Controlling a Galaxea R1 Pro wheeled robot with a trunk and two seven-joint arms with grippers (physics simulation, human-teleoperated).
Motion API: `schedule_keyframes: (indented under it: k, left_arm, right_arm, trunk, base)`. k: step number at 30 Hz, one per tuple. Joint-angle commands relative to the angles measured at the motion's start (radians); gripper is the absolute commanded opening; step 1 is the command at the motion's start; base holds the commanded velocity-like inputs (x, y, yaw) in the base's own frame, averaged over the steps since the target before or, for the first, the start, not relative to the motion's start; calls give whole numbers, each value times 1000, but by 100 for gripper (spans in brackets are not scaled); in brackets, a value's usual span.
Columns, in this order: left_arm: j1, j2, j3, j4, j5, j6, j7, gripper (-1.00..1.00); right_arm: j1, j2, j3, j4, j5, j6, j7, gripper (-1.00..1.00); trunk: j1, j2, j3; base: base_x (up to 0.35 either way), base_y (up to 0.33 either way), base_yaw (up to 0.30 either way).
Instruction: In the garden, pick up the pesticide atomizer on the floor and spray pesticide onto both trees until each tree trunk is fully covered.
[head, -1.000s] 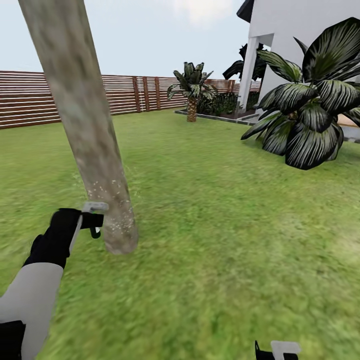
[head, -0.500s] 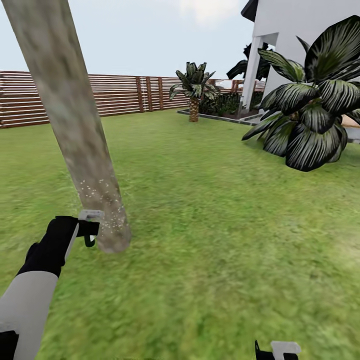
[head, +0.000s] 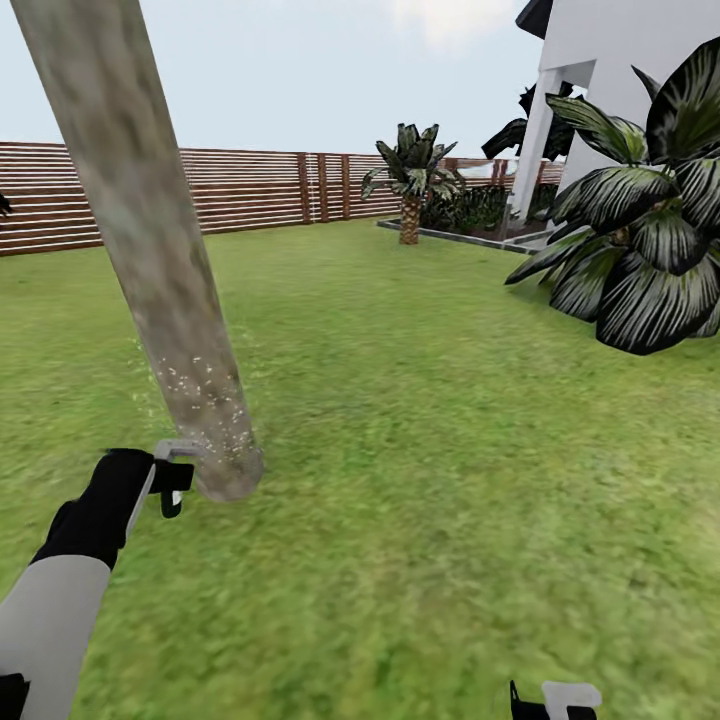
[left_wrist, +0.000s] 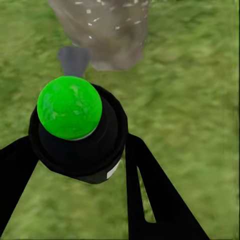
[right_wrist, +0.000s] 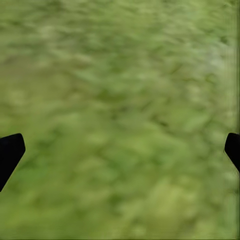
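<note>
A thick mottled grey-tan tree trunk (head: 150, 250) leans up from the grass lawn (head: 420, 450). Fine white pesticide specks (head: 200, 385) dot its lower part, which also shows as the trunk base (left_wrist: 107, 30) in the left wrist view. My left gripper (head: 172, 478) is shut on the pesticide atomizer (left_wrist: 75, 130), a black bottle with a green ball top and a grey nozzle (left_wrist: 74, 59) aimed at the trunk base close ahead. At the picture's lower edge, my right gripper (head: 555, 700) hangs open over bare grass, its fingertips (right_wrist: 10, 152) wide apart.
A brown slat fence (head: 250, 195) closes the lawn at the back. A scaly-trunked palm (head: 410, 190) stands by a garden bed, a large dark-leafed plant (head: 640, 250) sits at the right, and a white house (head: 620, 60) rises behind it.
The whole view has shifted, with the palm and house now further right. My left gripper with the atomizer sits lower in the picture, still beside the trunk base. The right gripper is unchanged.
</note>
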Motion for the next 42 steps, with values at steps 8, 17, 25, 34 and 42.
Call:
schedule_keyframes:
  k: [8, 17, 25, 34, 42]
  left_arm:
    - [0, 42, 9, 54, -10, -3, 1, -100]
    - [6, 29, 5, 124, -3, -71, 3, -100]
    - [61, 69, 12, 134, -7, -128, 5, -100]
    - [65, 67, 13, 134, 1, -154, 5, -100]
    - [100, 65, 11, 188, 6, -275, 3, -100]
  right_arm:
    - [0, 0, 0, 0, 0, 0, 0, 100]
    - [0, 0, 0, 0, 0, 0, 0, 100]
    - [0, 0, 0, 0, 0, 0, 0, 100]
    - [0, 0, -1, 0, 0, 0, 0, 100]
    - [0, 0, 0, 0, 0, 0, 0, 100]
  trunk:
    - [0, 0, 0]
    - [0, 0, 0]
    - [0, 0, 0]
    - [0, 0, 0]
    - [0, 0, 0]
  base:
    - [304, -74, 0]
    - [86, 0, 0]
    - [0, 0, 0]
    - [107, 151, 0]
    - [-162, 62, 0]
